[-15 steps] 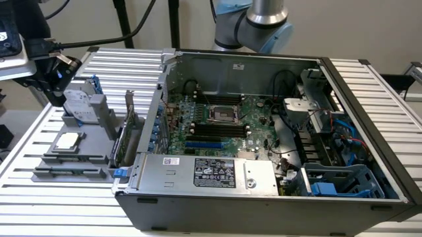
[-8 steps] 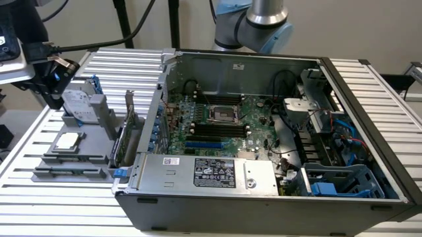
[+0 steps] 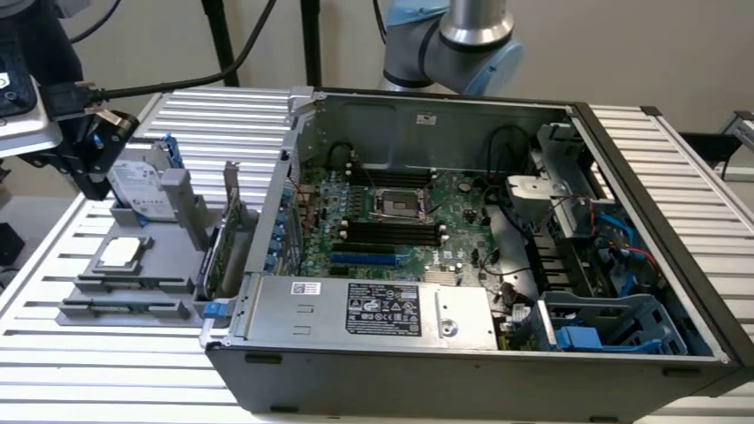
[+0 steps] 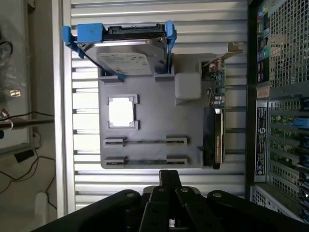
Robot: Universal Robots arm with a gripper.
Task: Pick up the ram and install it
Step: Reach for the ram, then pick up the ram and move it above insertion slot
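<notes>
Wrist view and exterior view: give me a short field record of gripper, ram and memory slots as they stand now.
gripper: hangs above the table by the gray holder, touching nothing
ram: edge-up in the gray holder's slot, at the end away from the hard drive
also on holder: hard drive, processor chip, expansion card
memory slots: black, inside the open case, no stick seen in them
status: ram not yet picked up
</notes>
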